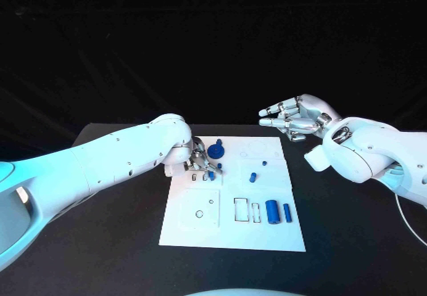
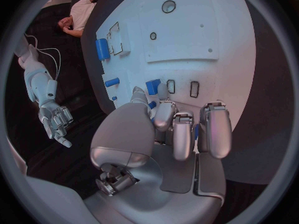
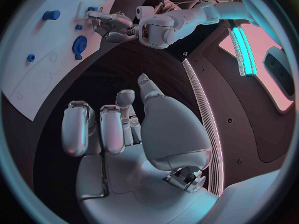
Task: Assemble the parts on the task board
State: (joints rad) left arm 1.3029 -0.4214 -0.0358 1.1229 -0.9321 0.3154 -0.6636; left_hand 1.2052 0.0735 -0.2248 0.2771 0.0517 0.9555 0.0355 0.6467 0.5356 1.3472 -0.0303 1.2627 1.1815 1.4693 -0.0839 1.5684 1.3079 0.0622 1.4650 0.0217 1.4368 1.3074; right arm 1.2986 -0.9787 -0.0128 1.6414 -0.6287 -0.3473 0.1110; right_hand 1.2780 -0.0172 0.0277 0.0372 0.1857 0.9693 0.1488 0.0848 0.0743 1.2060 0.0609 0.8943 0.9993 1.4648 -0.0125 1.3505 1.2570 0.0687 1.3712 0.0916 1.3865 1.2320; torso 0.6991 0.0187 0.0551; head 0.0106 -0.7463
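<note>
Left hand (image 1: 197, 161) lowered onto board (image 1: 233, 237), small blue part (image 2: 152, 86) at fingertips, not yet pinched, seemingly for seating in slot; right hand (image 1: 294, 117) held clear beyond board's far corner, fingers loosely curled, nothing grasped.

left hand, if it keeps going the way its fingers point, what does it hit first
Probably the small blue part just ahead of the left hand, its fingertips close over the task board. Whether they already touch it is unclear.
</note>
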